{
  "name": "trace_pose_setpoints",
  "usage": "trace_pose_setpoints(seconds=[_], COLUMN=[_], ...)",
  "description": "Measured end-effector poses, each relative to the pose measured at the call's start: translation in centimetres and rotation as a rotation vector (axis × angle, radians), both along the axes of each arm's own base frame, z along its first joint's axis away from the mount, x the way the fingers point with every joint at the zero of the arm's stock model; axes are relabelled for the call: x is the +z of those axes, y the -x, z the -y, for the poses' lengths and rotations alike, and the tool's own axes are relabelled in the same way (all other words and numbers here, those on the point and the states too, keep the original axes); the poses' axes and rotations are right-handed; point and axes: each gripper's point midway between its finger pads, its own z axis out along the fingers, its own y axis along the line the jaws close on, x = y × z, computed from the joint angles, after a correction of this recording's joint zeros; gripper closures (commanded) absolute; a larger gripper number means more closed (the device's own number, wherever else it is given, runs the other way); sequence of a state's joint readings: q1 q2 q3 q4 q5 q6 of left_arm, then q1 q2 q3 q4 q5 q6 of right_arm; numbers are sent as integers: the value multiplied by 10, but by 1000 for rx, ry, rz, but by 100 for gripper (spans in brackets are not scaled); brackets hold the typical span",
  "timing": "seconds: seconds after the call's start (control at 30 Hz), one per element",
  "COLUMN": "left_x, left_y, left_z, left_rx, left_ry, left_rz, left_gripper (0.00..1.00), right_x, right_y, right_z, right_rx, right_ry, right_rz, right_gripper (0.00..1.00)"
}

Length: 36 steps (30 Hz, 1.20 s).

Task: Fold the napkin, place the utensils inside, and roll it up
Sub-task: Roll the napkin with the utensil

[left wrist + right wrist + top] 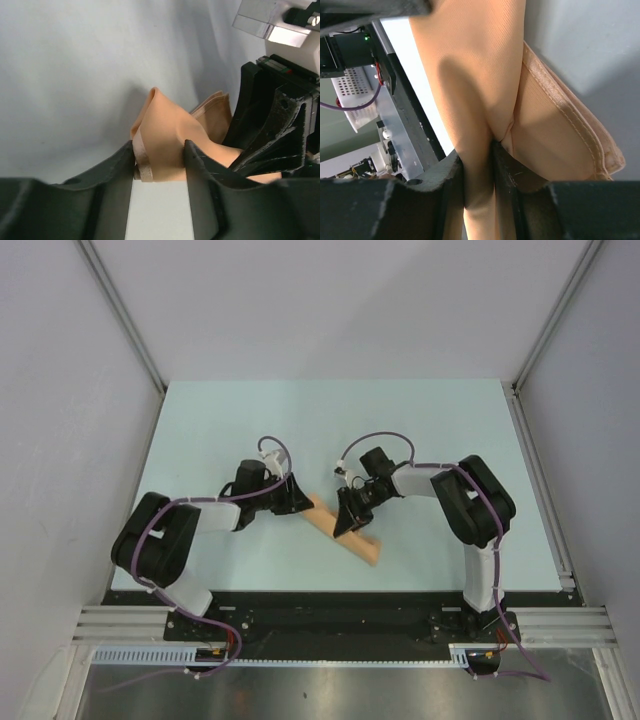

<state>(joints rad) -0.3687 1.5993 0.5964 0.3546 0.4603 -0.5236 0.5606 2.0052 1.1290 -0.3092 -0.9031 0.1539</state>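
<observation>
Peach-orange thin cloth napkin, a narrow bundle on the pale table, is between the left gripper's closing fingers at one end and pinched on a fold by the right gripper, so uneven pulling could unroll it.

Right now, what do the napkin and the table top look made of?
napkin: woven cloth, matte peach; fine diagonal weave, stitched hem, soft folds. table: smooth pale mint sheet, low sheen; maybe laminate or painted board, cannot tell which.
</observation>
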Motion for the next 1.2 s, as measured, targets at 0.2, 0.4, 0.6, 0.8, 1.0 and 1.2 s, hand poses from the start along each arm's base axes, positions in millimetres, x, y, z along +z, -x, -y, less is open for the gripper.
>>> trace_pose_setpoints(seconds=[0.2, 0.4, 0.6, 0.8, 1.0, 1.2], left_x=[0, 4, 4, 3, 3, 2], left_y=[2, -1, -6, -6, -7, -7], left_z=[10, 17, 19, 19, 20, 20], left_rx=[-24, -42, -40, -33, -29, -28], left_ry=[28, 43, 36, 33, 29, 26], left_rz=[-11, -5, -26, -49, -74, -82], left_gripper=[98, 100, 100, 100, 100, 100], right_x=[0, 11, 36, 74, 73, 46], right_y=[-2, -10, -33, -33, -6, -11], right_z=[4, 13, 27, 5, -25, -12], right_rx=[-14, -37, -105, -109, -34, -10], right_ry=[-3, 41, 151, 254, 321, 447], right_rz=[-23, -29, 150, 507, 784, 884], right_gripper=[59, 37, 32, 31, 31, 31])
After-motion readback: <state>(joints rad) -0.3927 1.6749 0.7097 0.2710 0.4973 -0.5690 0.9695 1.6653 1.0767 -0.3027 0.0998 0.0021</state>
